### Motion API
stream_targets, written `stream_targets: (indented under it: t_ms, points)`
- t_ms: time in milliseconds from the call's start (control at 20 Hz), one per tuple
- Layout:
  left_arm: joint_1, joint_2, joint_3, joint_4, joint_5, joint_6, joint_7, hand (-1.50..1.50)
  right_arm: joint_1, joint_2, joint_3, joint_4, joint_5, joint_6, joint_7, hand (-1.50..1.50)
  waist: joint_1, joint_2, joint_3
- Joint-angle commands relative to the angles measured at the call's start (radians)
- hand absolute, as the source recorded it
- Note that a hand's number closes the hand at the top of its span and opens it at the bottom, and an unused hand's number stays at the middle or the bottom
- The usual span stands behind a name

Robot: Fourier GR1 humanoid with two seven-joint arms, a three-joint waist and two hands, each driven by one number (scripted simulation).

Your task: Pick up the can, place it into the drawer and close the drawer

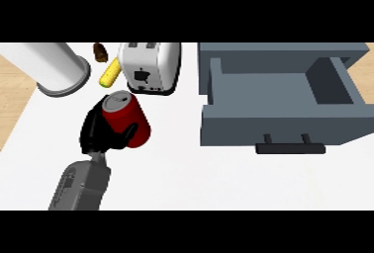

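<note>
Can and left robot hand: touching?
Touching. The head view shows the left robot hand curled round the red can, fingers on its left side and thumb across its front.

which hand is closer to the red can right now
Left. The left hand is curled round the red can from its left side. The right hand is not in view, so its distance cannot be judged.
</note>
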Motion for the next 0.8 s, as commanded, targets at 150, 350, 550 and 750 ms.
stream_targets:
  t_ms: [150,350,550,750]
  points:
    - [-0.097,0.026,-0.045,-0.165,-0.019,0.127,0.173,1.50,0.026,-0.021,-0.028,-0.045,-0.073,-0.022,0.040,-1.50,-0.004,0.000,0.000]
    - [-0.128,-0.003,-0.100,-0.227,-0.076,0.215,0.223,1.50,-0.061,-0.008,-0.001,0.046,0.038,-0.012,0.000,-1.50,0.001,0.002,0.000]
    - [-0.159,-0.006,-0.203,-0.237,-0.066,0.316,0.234,1.50,-0.068,-0.014,-0.009,0.032,0.015,-0.022,0.024,-1.50,-0.003,0.002,0.000]
    - [-0.230,-0.006,-0.191,-0.268,-0.110,0.339,0.316,1.50,-0.010,0.007,-0.027,-0.031,-0.042,-0.007,0.050,-1.50,-0.004,0.001,0.000]
